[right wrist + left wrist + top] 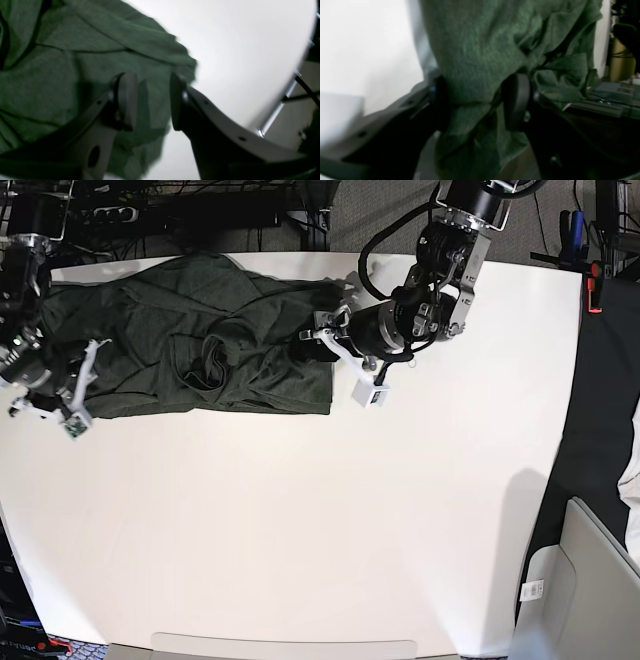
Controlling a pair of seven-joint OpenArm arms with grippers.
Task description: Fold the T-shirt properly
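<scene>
The T-shirt [190,345] lies rumpled along the far left of the white surface [330,520]. The left gripper [480,100] is closing on a bunched fold at its edge. The right gripper [152,102] stands apart over the opposite edge, gripping nothing. Both wrist views are blurred.

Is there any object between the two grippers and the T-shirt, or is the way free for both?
Nothing visible stands in the way. The left gripper already has a bunch of the T-shirt between its fingers. The right gripper is open right over the shirt's edge, with only fabric and the white table behind the gap.
</scene>
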